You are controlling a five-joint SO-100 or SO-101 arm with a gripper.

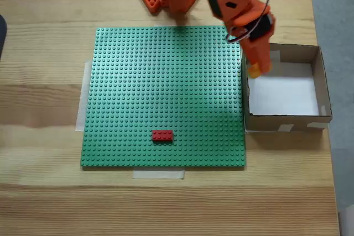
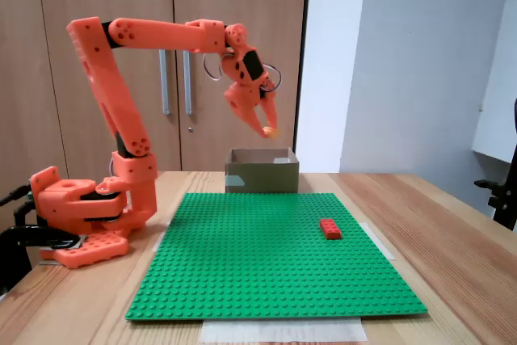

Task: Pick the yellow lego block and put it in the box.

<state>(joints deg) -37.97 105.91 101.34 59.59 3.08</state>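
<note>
Above the box: your orange arm reaches out from its base at the back of the desk (image 1: 44,203), with the tool (image 1: 255,71) hanging over the box's left side in a fixed view from above, and raised well clear of the rim in a fixed view from the side (image 2: 270,129).
Tool state: you have the fingers closed on the yellow lego block (image 1: 254,71); a small yellow-orange piece shows at the fingertips in both fixed views (image 2: 272,130).
Yellow lego block: you are holding it in the air, over the inside of the box near its left wall, not touching the bottom.
Box: you see the box (image 1: 324,89), brown cardboard with a white bottom and pale tape pieces on its rim, standing on the desk just beside the right edge of the green baseplate (image 1: 166,81); from the side it sits behind the plate's far edge (image 2: 262,175).
Red lego brick: your red lego brick (image 1: 162,135) (image 2: 329,229) lies flat on the baseplate near its front edge, well apart from the tool and the box.
Baseplate: you have it taped to the desk, with pale tape strips showing at its left and front edges.
Background: you can see wooden cupboard doors (image 2: 105,78) behind the arm.
</note>
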